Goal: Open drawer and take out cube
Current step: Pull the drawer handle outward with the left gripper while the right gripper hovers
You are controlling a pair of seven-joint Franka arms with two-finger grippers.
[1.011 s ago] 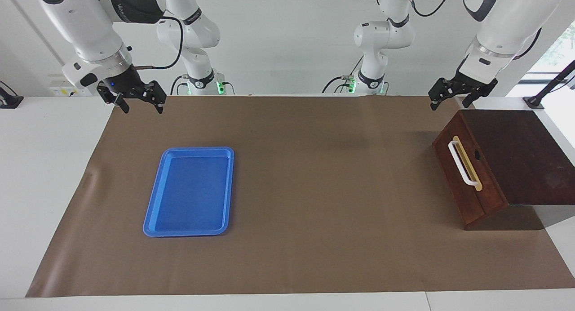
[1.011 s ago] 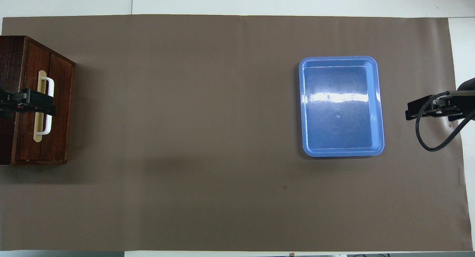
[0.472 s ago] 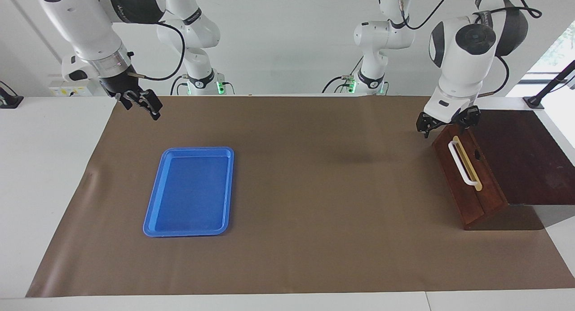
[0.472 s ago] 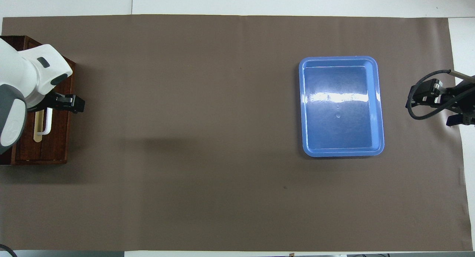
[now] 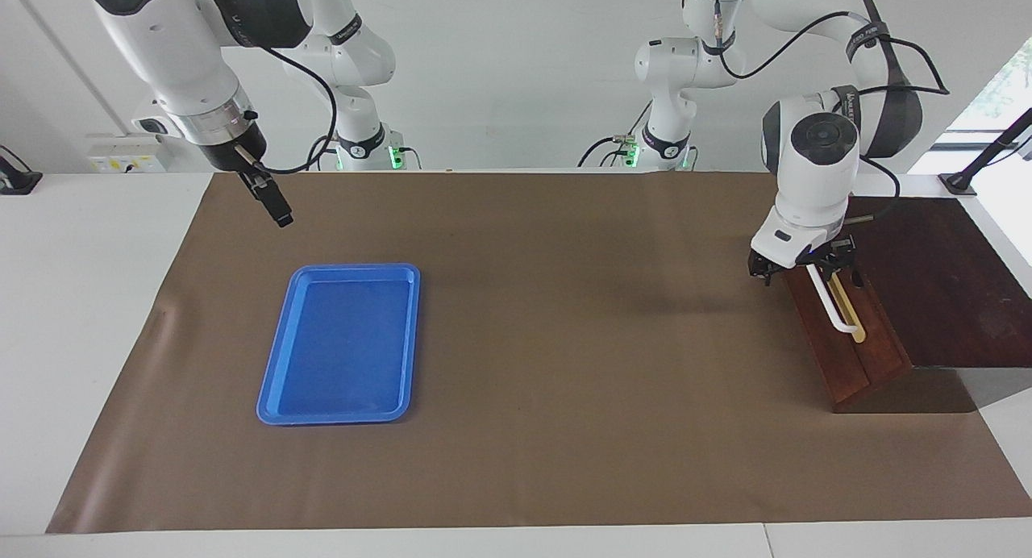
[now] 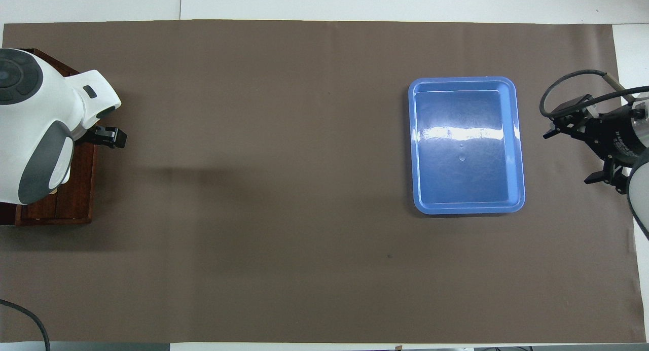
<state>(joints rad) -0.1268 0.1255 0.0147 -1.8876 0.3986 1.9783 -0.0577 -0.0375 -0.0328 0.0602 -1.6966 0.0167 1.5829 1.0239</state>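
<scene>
The left gripper (image 5: pixel 806 269) hangs with fingers spread at the white bar handle (image 5: pixel 830 301) of the shut drawer (image 5: pixel 855 340), at the left arm's end of the table. The right gripper (image 5: pixel 270 199), also spread, hovers over the brown mat (image 5: pixel 564 340), with the blue tray (image 5: pixel 339 344) farther out; the cube is out of sight.

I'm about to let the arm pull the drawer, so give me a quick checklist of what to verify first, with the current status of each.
1. Drawer shut in its dark box: ok, front flush.
2. Left gripper at the white handle: ok, at the handle's end nearer the robots.
3. Left fingers around the handle bar: cannot tell; the wrist hides them.
4. Left gripper open: ok.
5. Right gripper out of the way: ok, waiting open over the mat near the blue tray.
6. Cube visible: not ok, none in view.
</scene>
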